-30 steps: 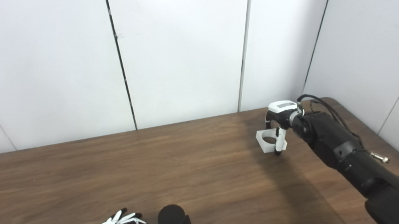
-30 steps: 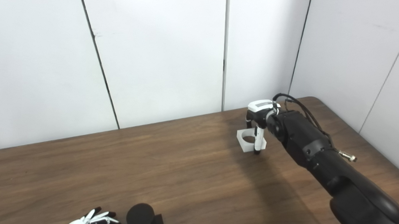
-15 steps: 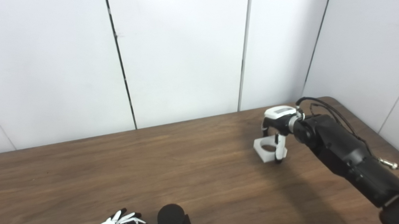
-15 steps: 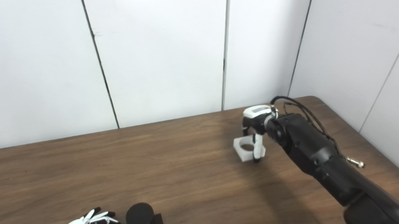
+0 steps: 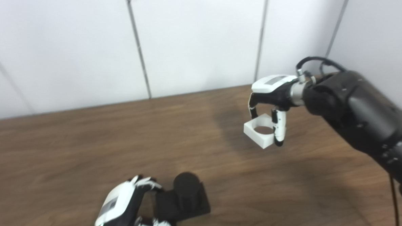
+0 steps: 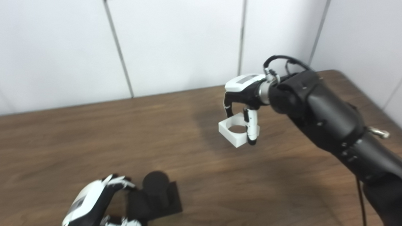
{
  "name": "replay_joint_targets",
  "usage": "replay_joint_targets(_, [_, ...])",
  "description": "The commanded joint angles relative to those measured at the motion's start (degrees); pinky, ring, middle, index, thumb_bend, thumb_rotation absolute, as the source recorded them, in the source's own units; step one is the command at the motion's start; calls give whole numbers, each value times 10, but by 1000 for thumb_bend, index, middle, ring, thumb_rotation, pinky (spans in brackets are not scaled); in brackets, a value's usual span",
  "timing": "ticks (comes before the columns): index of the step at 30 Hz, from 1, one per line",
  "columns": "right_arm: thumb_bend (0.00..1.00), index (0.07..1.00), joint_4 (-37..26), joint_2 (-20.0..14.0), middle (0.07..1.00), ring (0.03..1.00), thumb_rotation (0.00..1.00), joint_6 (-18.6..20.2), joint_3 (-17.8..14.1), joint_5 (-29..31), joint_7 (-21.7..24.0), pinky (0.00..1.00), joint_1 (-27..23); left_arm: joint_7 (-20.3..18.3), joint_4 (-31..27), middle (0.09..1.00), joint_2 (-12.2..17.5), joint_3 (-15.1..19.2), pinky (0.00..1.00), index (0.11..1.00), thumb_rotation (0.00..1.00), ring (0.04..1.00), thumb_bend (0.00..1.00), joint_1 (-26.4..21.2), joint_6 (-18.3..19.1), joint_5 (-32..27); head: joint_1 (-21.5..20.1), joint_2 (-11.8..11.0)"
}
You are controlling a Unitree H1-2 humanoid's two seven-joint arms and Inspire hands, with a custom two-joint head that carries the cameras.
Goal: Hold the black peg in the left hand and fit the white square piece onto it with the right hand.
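The black peg (image 5: 185, 188) is a short round post on a black square base, low at the front left of the wooden table (image 5: 67, 144). My left hand (image 5: 125, 208) is part open around the base from its left side; it also shows in the right eye view (image 6: 95, 207). The white square piece (image 5: 259, 131) has a round hole through it. My right hand (image 5: 273, 95) is shut on it from above and holds it lifted off the table, to the right of and beyond the peg. The piece also shows in the right eye view (image 6: 235, 129).
White wall panels (image 5: 197, 38) stand close behind the table's far edge. The table's rounded far right corner (image 6: 335, 73) lies behind my right forearm (image 5: 363, 116). Bare wood lies between the peg and the held piece.
The camera has tilted down and shifted. My right hand has lifted the white piece off the table and carried it toward the near left. My left hand is part open around the peg's base.
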Motion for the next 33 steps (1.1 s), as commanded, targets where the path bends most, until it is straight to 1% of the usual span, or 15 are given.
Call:
replay_joint_targets(1, [524, 485, -39, 5, 820, 939, 135, 12, -16, 8, 9, 1000, -31, -15, -8, 867, -9, -5, 1000, 492, 69, 980, 501, -11, 5, 7, 13, 13])
replay_joint_targets(2, [524, 485, -51, 11, 819, 943, 135, 15, -16, 12, 16, 1000, -34, -19, -7, 865, -11, -5, 1000, 492, 68, 978, 501, -13, 5, 11, 15, 15])
replay_joint_targets(4, [524, 484, -69, 22, 818, 945, 135, 20, -16, 19, 27, 1000, -40, -24, -7, 861, -18, -4, 1000, 492, 67, 974, 502, -17, 5, 18, 32, 26])
replay_joint_targets(5, [524, 484, -73, 26, 817, 943, 134, 20, -17, 22, 31, 1000, -42, -26, -6, 858, -20, -3, 1000, 492, 66, 972, 502, -18, 5, 20, 32, 26])
replay_joint_targets(6, [524, 484, -77, 31, 817, 943, 134, 13, -18, 33, 29, 1000, -44, -30, -6, 857, -25, -2, 1000, 492, 66, 971, 502, -20, 6, 24, 44, 34])
replay_joint_targets(8, [524, 482, -82, 38, 803, 935, 136, 1, -21, 51, 23, 1000, -46, -37, -5, 856, -35, 2, 1000, 492, 65, 983, 502, -22, 6, 32, 55, 39])
replay_joint_targets(11, [525, 481, -104, 47, 791, 933, 137, 1, -26, 62, 16, 1000, -47, -46, -6, 854, -50, 10, 1000, 491, 65, 994, 502, -22, 6, 39, 63, 42])
replay_joint_targets(13, [525, 481, -120, 56, 786, 931, 136, -3, -32, 78, 5, 1000, -46, -50, -6, 850, -54, 9, 1000, 491, 65, 993, 502, -24, 6, 46, 71, 48])
replay_joint_targets(16, [525, 481, -134, 65, 786, 930, 136, -4, -35, 90, 2, 1000, -49, -57, -7, 844, -59, 8, 1000, 490, 64, 989, 502, -27, 5, 56, 82, 57])
replay_joint_targets(22, [525, 481, -151, 87, 784, 930, 135, 1, -44, 113, -5, 1000, -64, -89, -13, 842, -71, 12, 1000, 491, 65, 989, 502, -35, 6, 83, 109, 79])
replay_joint_targets(24, [524, 481, -151, 93, 776, 919, 135, -11, -48, 124, -15, 1000, -66, -95, -13, 842, -76, 15, 1000, 491, 64, 988, 502, -36, 6, 88, 112, 83])
replay_joint_targets(30, [525, 480, -160, 107, 761, 900, 134, -13, -42, 126, -20, 1000, -75, -97, -13, 832, -85, 21, 1000, 491, 61, 979, 503, -41, 5, 84, 112, 100])
replay_joint_targets(33, [525, 480, -158, 112, 761, 905, 134, -20, -38, 131, -21, 1000, -76, -103, -13, 834, -88, 23, 1000, 491, 62, 979, 502, -43, 5, 88, 107, 103])
